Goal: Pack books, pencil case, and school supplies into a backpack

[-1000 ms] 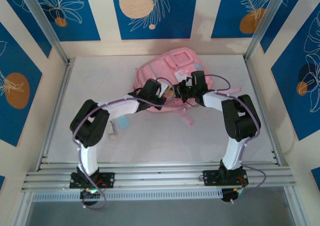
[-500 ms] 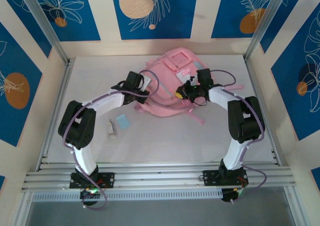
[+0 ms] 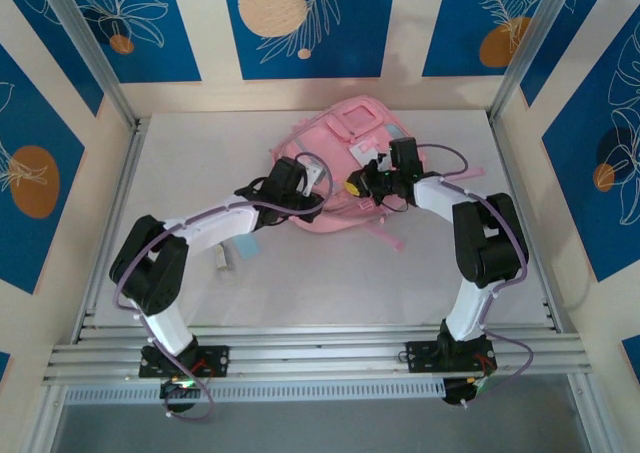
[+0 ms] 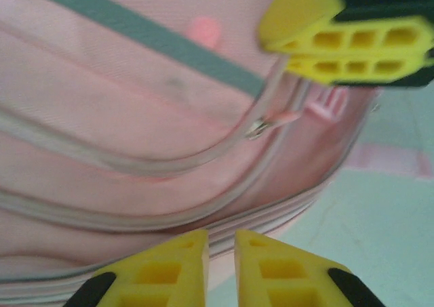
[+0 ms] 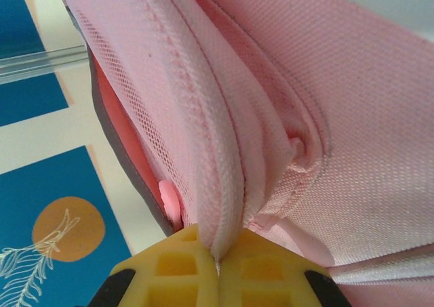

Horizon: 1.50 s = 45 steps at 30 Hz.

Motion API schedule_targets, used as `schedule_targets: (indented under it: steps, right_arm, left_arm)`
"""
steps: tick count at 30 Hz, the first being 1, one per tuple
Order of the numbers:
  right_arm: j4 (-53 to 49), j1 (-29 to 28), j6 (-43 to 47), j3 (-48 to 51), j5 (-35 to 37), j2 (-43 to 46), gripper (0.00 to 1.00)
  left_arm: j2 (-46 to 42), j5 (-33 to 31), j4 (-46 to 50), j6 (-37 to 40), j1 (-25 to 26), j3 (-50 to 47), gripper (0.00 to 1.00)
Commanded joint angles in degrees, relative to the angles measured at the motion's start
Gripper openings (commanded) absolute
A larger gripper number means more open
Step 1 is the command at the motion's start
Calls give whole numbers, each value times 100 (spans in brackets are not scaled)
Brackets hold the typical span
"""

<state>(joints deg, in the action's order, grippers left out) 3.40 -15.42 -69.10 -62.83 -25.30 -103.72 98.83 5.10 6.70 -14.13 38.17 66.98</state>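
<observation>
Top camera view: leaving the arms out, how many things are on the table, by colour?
Pink: 1, the backpack
Light blue: 1, the small square
White: 1, the tiny oblong piece
Total: 3

Both the left arm (image 3: 210, 223) and the right arm (image 3: 436, 195) have white link shells between bulky black joint housings. A lilac cable (image 3: 215, 211) runs along each arm and loops free at the joints. Each base (image 3: 180, 358) is black with small red fittings. The left fingers (image 4: 159, 274) are yellow plastic wedges with rectangular cut-outs and black rear mounts. The right fingers (image 5: 173, 273) match: yellow, cut-outs, black corners.
</observation>
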Motion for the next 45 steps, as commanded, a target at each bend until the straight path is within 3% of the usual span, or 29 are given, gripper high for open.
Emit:
schedule_targets:
  steps: [1,8,17,24,27,31,33,39,45]
  right_arm:
    - [794,-159,-684,301,-191,244,0]
    - [1367,-366,-1055,888,-69,648,0]
    - [1802,-928,-1371,947,128,468,0]
    - [2349,-1174,-1607,772,113,10,0]
    - [2365,-1137,-1579,582,109,-200,0]
    - [2365,-1012,-1469,220,-5,-525,0]
    - [2408,-965,-1539,110,-23,-662,0]
    - [2844,-967,-1974,34,118,-1014,0]
    - [3441,-1046,-2422,-19,175,-1346,0]
  left_arm:
    - [36,-550,-279,-494,-96,26,17]
    - [957,-608,-999,-711,-635,401,7]
    - [1973,-10,-1591,-1039,-812,1474,8]
    - [2404,727,-1335,-832,-829,2480,16]
    - [2174,746,-942,-665,-838,2513,21]
    - [1307,258,-96,-497,-864,2068,40]
    - [794,10,279,-529,-856,1717,45]
    - [-462,-300,588,-1572,-836,367,49]
    - [-671,-111,255,-2665,-627,-431,51]
